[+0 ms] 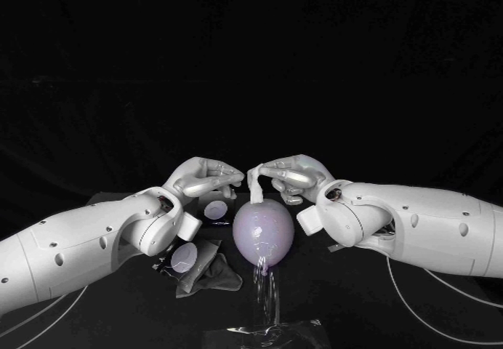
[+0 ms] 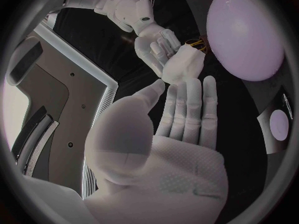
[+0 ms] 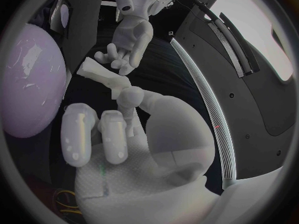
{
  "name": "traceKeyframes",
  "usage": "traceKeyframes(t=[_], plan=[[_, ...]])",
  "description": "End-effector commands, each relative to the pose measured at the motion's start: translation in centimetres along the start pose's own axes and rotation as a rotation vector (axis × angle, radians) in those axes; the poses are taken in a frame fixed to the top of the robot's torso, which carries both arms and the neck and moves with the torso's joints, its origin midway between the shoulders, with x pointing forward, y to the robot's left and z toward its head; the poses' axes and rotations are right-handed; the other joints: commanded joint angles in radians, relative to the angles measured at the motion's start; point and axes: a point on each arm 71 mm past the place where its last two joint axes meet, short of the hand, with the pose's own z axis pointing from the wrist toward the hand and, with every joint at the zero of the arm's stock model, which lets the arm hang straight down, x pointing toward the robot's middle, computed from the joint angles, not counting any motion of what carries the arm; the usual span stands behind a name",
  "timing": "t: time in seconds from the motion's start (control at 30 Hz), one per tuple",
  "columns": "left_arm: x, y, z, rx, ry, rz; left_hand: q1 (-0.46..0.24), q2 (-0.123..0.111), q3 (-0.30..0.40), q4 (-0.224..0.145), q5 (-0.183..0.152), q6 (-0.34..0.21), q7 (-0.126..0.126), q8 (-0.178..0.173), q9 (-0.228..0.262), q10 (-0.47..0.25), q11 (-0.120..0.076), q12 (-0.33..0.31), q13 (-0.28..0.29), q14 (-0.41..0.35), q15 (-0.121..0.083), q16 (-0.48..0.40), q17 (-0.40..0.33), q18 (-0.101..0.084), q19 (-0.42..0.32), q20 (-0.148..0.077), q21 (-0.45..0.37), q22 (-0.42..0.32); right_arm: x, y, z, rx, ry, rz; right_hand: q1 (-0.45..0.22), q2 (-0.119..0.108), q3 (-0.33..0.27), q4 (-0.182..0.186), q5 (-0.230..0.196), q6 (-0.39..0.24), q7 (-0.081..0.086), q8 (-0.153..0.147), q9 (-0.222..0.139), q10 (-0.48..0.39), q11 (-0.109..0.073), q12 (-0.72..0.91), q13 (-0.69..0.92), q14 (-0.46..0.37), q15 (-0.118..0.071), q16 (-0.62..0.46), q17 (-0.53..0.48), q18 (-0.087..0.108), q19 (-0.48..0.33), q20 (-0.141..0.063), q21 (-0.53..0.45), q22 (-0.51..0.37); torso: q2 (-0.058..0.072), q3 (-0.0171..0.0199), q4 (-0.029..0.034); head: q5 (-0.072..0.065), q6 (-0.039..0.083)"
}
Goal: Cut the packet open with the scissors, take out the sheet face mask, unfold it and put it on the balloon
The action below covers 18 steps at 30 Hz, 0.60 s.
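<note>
R hand: grasping the sheet mask, pinched betw. thumb + a finger, other fingers curled in. Mask is a narrow white folded strip, not spread out. It hangs from the pinch down toward the far end of the balloon. Lower end reaches the balloon's top edge; can't tell if it touches.

R wrist view agrees: strip sticks out past the thumb tip, away from the palm and toward the L hand. Balloon is right beside the curled fingers.

L hand: released, nothing in it. L wrist view shows its fingers straight and slightly apart, tips pointing at the R hand. In head view its fingertips are just beside the top of the strip. Contact w/ mask: can't tell.

Balloon: pale lilac, centred betw. both forearms, directly below the two hands, narrow end toward the robot.

Packet: dark w/ a pale round spot, on the table just beside the balloon on the L-arm side, under the L hand. Second dark piece w/ the same pale round lies nearer the robot, by the L forearm, w/ a dark crumpled piece touching it. Clear plastic sits on the table below the balloon's narrow end.
</note>
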Motion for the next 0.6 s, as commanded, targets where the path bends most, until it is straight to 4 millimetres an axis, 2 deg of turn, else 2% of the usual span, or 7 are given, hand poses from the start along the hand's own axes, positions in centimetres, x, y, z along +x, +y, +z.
traceKeyframes(t=[0.03, 0.2, 0.33, 0.37, 0.47, 0.53, 0.6], plan=[[0.62, -0.45, 0.36, 0.018, -0.005, 0.072, -0.006, -0.012, -0.013, 0.005, -0.002, -0.005, -0.009, 0.005, 0.002, 0.014, -0.004, 0.013, 0.005, 0.023, -0.006, 0.027, 0.010, 0.007, 0.021, -0.008, 0.015, 0.006, 0.17, 0.08, 0.01, -0.007, 0.003, -0.029, -0.006, 0.006, 0.000, 0.004, 0.004, 0.019, -0.016, 0.040, 0.043, 0.004, -0.003, -0.005, -0.002, 0.081, -0.010, 0.005, 0.192, -0.001, 0.007, -0.007, -0.002, 0.206, 0.000, 0.0004, -0.0008, -0.001, 0.001], [1.15, -0.51, 0.75, 0.002, -0.019, 0.081, 0.007, -0.033, -0.037, 0.018, -0.001, -0.019, -0.013, 0.010, 0.007, 0.019, -0.014, 0.070, 0.040, 0.072, -0.018, 0.110, 0.043, 0.005, 0.078, -0.042, 0.073, 0.038, 0.32, 0.10, 0.00, -0.007, 0.009, -0.035, -0.006, 0.006, 0.000, 0.004, 0.004, 0.019, -0.016, 0.041, 0.043, 0.004, -0.003, -0.007, -0.003, 0.081, -0.010, 0.006, 0.193, -0.001, 0.007, -0.007, -0.002, 0.206, 0.001, 0.0009, -0.0015, -0.002, 0.002], [1.46, -0.56, 1.01, -0.009, -0.035, 0.087, 0.016, -0.039, -0.052, 0.029, -0.002, -0.028, -0.016, 0.018, 0.012, 0.012, -0.018, 0.127, 0.075, 0.104, -0.024, 0.170, 0.077, 0.005, 0.100, -0.060, 0.115, 0.064, 0.46, 0.12, -0.03, -0.008, 0.014, -0.039, -0.006, 0.006, 0.000, 0.004, 0.004, 0.019, -0.016, 0.041, 0.043, 0.004, -0.003, -0.007, -0.003, 0.081, -0.010, 0.006, 0.193, -0.001, 0.007, -0.007, -0.002, 0.206, 0.000, 0.0006, -0.0009, -0.003, 0.002], [1.50, -0.58, 1.04, -0.010, -0.039, 0.088, 0.020, -0.039, -0.059, 0.037, -0.002, -0.030, -0.019, 0.024, 0.016, 0.005, -0.022, 0.158, 0.096, 0.147, -0.028, 0.218, 0.152, 0.004, 0.108, -0.067, 0.137, 0.079, 0.48, 0.12, -0.03, -0.008, 0.015, -0.040, -0.006, 0.006, 0.000, 0.004, 0.004, 0.019, -0.016, 0.041, 0.043, 0.004, -0.003, -0.007, -0.003, 0.081, -0.010, 0.006, 0.193, -0.001, 0.007, -0.007, -0.002, 0.206, 0.000, 0.0005, -0.0009, -0.003, 0.002], [1.52, -0.61, 1.10, -0.012, -0.052, 0.092, 0.022, -0.040, -0.062, 0.040, -0.002, -0.032, -0.020, 0.027, 0.017, 0.001, -0.022, 0.173, 0.105, 0.160, -0.029, 0.236, 0.178, 0.004, 0.112, -0.070, 0.150, 0.087, 0.52, 0.12, -0.05, -0.008, 0.018, -0.042, -0.006, 0.006, 0.000, 0.004, 0.004, 0.019, -0.016, 0.041, 0.043, 0.004, -0.003, -0.007, -0.003, 0.081, -0.010, 0.006, 0.193, -0.001, 0.007, -0.007, -0.002, 0.206, 0.000, 0.0002, -0.0003, -0.004, 0.001], [1.46, -0.61, 1.12, -0.013, -0.063, 0.092, 0.026, -0.041, -0.068, 0.047, -0.001, -0.037, -0.022, 0.031, 0.020, 0.007, -0.027, 0.212, 0.129, 0.248, -0.035, 0.314, 0.328, 0.005, 0.128, -0.077, 0.183, 0.108, 0.54, 0.11, -0.06, -0.007, 0.019, -0.043, -0.006, 0.006, 0.000, 0.004, 0.004, 0.019, -0.016, 0.041, 0.043, 0.004, -0.003, -0.007, -0.003, 0.081, -0.010, 0.006, 0.193, -0.001, 0.007, -0.007, -0.002, 0.206, 0.000, 0.0000, 0.0004, -0.005, 0.002], [1.41, -0.60, 1.12, -0.015, -0.070, 0.091, 0.028, -0.039, -0.071, 0.053, -0.001, -0.039, -0.022, 0.035, 0.021, -0.005, -0.027, 0.229, 0.141, 0.259, -0.036, 0.331, 0.350, 0.004, 0.129, -0.081, 0.201, 0.121, 0.57, 0.10, -0.08, -0.007, 0.021, -0.044, -0.006, 0.006, 0.000, 0.004, 0.004, 0.019, -0.016, 0.041, 0.043, 0.004, -0.003, -0.007, -0.003, 0.081, -0.010, 0.006, 0.193, -0.001, 0.007, -0.007, -0.002, 0.206, 0.000, -0.0003, 0.0008, -0.005, 0.003]])
